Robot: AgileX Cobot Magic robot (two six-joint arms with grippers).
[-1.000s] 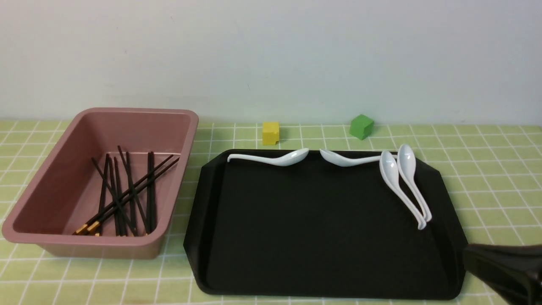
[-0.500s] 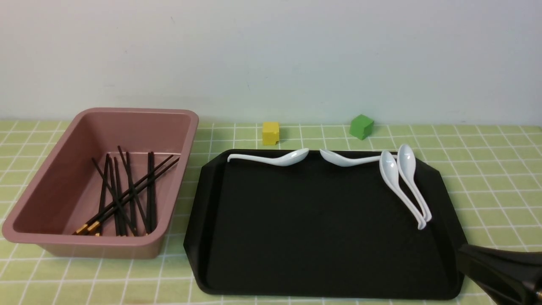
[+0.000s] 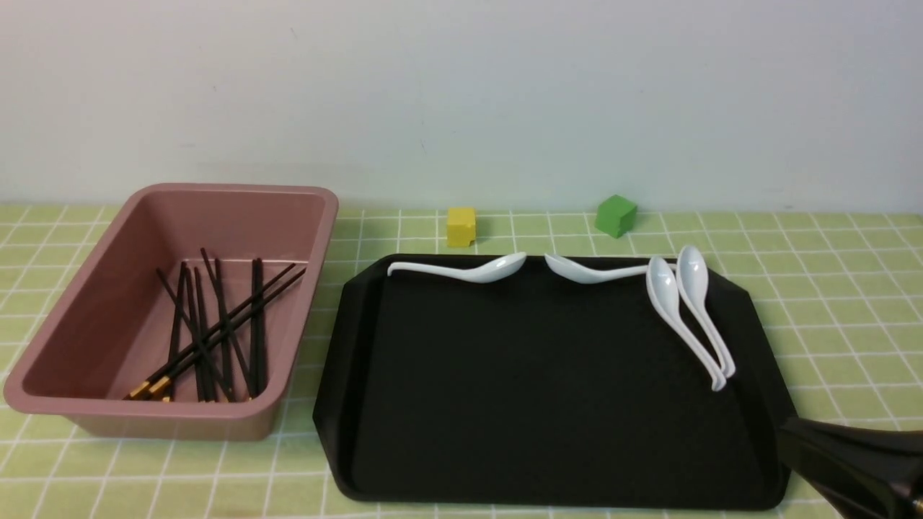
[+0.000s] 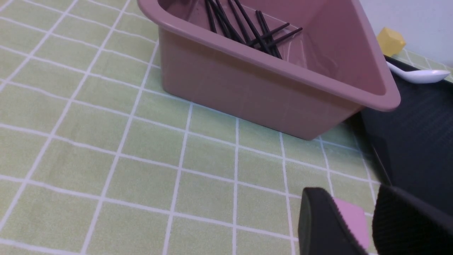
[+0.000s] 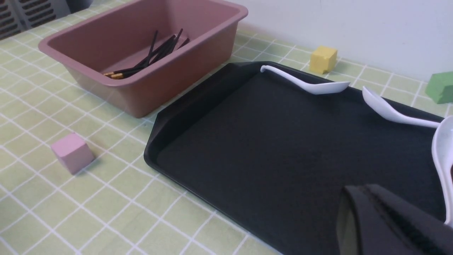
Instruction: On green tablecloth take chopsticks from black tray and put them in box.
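Observation:
The chopsticks (image 3: 216,331) lie in a crossed heap inside the pink box (image 3: 328,216) at the left of the green tablecloth (image 3: 829,288). They also show in the left wrist view (image 4: 247,28) and the right wrist view (image 5: 152,58). The black tray (image 3: 548,389) beside the box holds no chopsticks that I can see, only white spoons. My right gripper (image 3: 786,432) is shut and empty over the tray's near right corner (image 5: 357,193). My left gripper (image 4: 350,198) is open and empty, low over the cloth near the box's front corner (image 4: 247,88); it is out of the front view.
Several white spoons (image 3: 461,270) (image 3: 692,317) lie along the tray's far and right sides. A yellow cube (image 3: 461,226) and a green cube (image 3: 615,215) stand behind the tray. A pink cube (image 5: 72,152) sits on the cloth in front of the box, showing between my left fingers (image 4: 354,219).
My right gripper has shifted slightly left and down at the tray's near right corner. Nothing else has moved.

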